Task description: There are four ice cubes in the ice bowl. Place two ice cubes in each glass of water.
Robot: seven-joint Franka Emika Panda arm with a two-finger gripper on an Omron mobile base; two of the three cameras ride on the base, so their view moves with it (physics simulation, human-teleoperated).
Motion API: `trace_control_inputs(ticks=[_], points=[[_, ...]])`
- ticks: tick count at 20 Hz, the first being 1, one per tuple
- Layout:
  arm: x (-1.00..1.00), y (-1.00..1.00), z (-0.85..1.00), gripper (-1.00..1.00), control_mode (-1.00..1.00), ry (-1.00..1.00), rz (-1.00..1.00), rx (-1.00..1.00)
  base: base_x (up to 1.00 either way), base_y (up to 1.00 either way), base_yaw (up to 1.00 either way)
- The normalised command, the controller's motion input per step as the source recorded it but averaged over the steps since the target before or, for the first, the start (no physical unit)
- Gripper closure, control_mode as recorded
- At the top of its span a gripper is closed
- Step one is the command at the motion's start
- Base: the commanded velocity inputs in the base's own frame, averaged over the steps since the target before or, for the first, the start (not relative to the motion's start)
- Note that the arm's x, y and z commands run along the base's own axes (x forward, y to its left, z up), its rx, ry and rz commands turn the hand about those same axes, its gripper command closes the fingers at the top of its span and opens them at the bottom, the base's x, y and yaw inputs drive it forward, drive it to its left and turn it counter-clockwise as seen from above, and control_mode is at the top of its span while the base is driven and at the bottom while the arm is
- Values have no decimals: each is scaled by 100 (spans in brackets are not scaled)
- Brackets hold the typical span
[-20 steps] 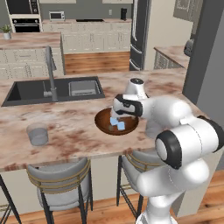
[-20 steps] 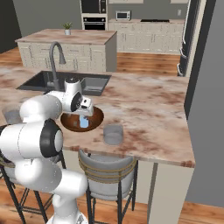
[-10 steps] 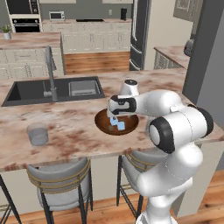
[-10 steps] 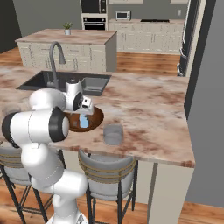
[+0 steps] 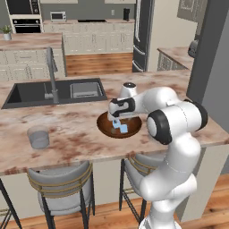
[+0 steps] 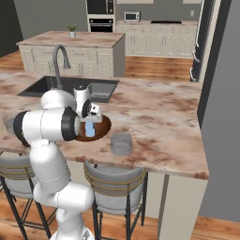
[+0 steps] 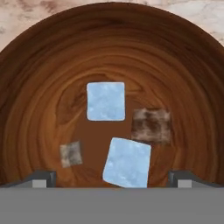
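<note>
My gripper (image 7: 113, 177) hangs open, low over the ice bowl (image 7: 39, 87), a wide dark wooden dish. Its fingertips (image 7: 43, 177) stand either side of one pale-blue ice cube (image 7: 127, 162). A second blue ice cube (image 7: 105, 101) lies near the bowl's middle, with two mottled grey-brown cubes (image 7: 151, 126) beside them. From the base, the gripper (image 5: 117, 117) reaches down into the bowl (image 5: 102, 125) above the cubes (image 5: 120, 128). One glass of water (image 5: 38, 137) stands left of the bowl, another glass (image 6: 121, 143) to its right. The gripper (image 6: 91, 123) also shows over the bowl (image 6: 105, 126).
A dark sink (image 5: 53, 91) with a tall faucet (image 5: 51, 74) lies behind the bowl on the marble counter (image 5: 71, 120). Two stools (image 5: 60, 183) stand under the counter's front edge. A grey wall (image 6: 220, 93) rises at the right.
The hand has shifted slightly left and down into the bowl, and the arm's elbow has swung round. The jaws stayed open; the cubes lie as before.
</note>
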Motion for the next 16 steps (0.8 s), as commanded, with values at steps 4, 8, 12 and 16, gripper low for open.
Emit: trace_control_inputs(ticks=[4, 8, 12, 16], points=[[23, 1, -11, -100, -100, 2, 3, -1, 0, 0, 0], [23, 5, -30, -100, -100, 2, 5, -4, 0, 0, 0], [25, 9, -23, -100, -100, 1, 7, -4, 0, 0, 0], [29, 5, -18, -100, -100, 0, 8, -2, 0, 0, 0]])
